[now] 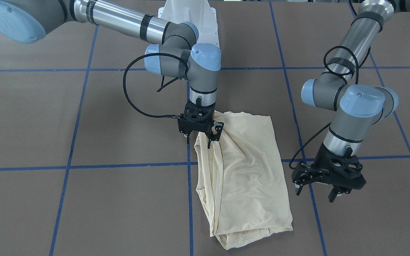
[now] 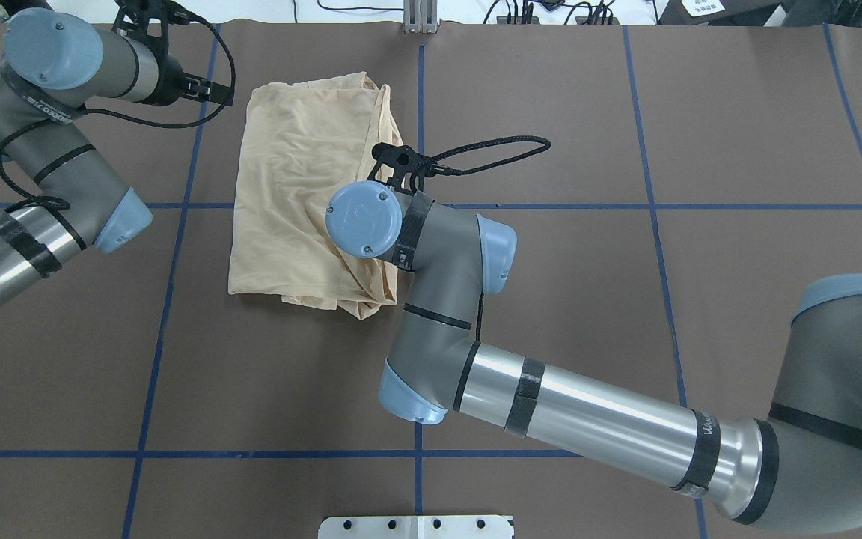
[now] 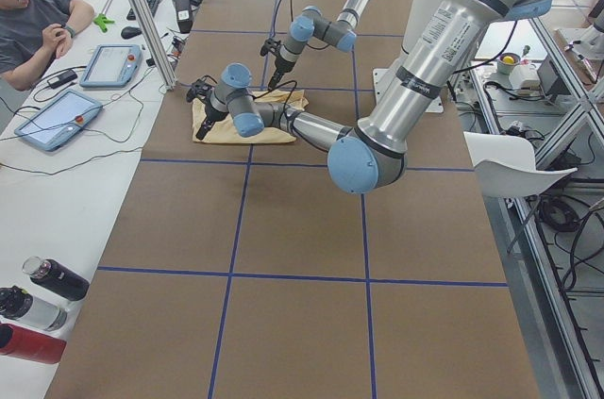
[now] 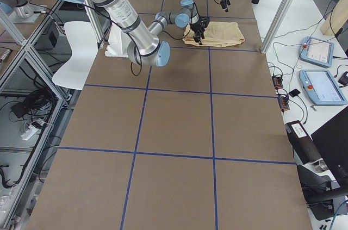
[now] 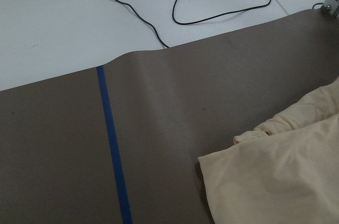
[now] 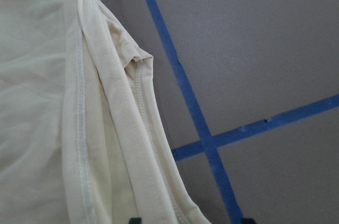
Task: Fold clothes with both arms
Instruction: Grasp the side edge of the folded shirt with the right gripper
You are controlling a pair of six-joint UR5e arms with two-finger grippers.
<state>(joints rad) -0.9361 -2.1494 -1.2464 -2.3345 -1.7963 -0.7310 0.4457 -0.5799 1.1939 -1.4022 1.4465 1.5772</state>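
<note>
The pale cream-yellow shirt lies on the brown table folded into a long rectangle, its print hidden; it also shows in the overhead view. My right gripper is open and hangs over the shirt's bunched edge at the end nearer the robot. In the right wrist view its fingertips stand wide apart, with the shirt's hemmed edge by the left one. My left gripper is open and empty above bare table beside the shirt's other long side. The left wrist view shows a shirt corner.
Blue tape lines grid the brown table. The white pedestal base stands at the robot's side. Black cables lie past the table's far edge. An operator, tablets and bottles are beside the table.
</note>
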